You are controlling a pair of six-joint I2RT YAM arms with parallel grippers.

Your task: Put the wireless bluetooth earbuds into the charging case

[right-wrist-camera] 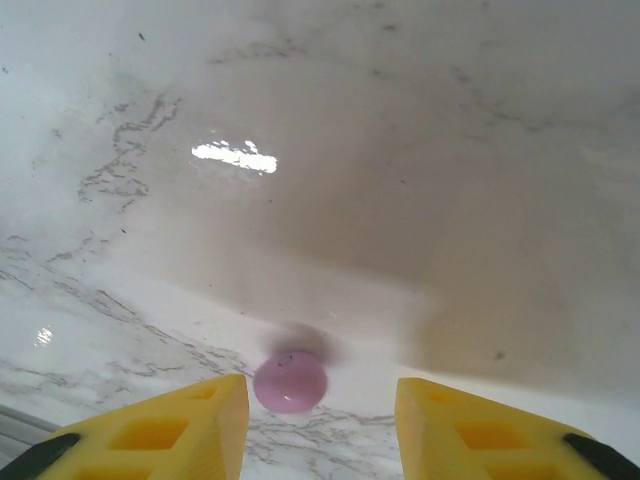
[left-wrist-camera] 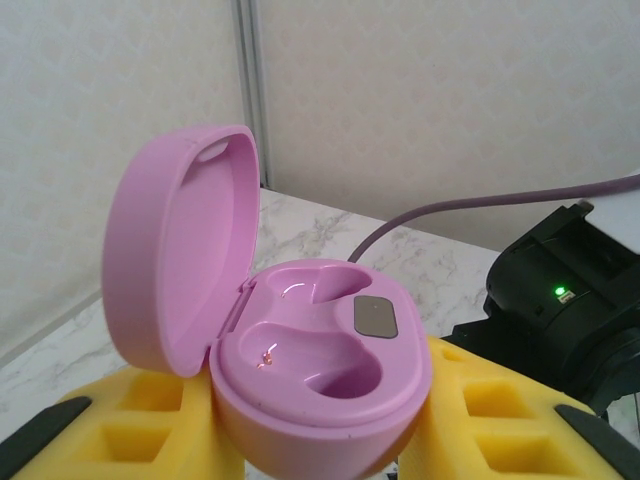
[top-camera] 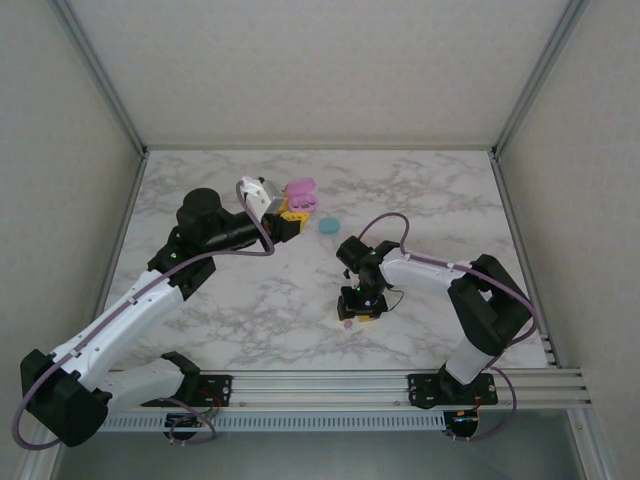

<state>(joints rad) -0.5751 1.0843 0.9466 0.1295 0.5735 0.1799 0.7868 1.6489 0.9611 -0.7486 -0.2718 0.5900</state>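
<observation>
While a pink earbud (right-wrist-camera: 290, 381) lies loose on the marble table (right-wrist-camera: 420, 150), my right claw (right-wrist-camera: 320, 425) hangs directly above it. Its yellow fingers (right-wrist-camera: 170, 430) are partly spread and grip nothing. The bud sits between the tips, closer to the finger at the left of the wrist view, and appears to touch neither.

Well apart, toward the far side of the table, my left claw (left-wrist-camera: 320, 445) is clamped tight on the base of the pink charging case (left-wrist-camera: 320, 380). The lid (left-wrist-camera: 180, 260) is swung up and both wells are bare. A teal round piece (top-camera: 329, 225) rests on the marble near that case.

By my reading, the step in hand is the pickup, with no bud seated yet. The next move calls for centring the bud between my right fingers, coming down to the marble and closing gently, since so small and smooth a nub could easily squirt sideways. Then comes the carry across to an open well.
</observation>
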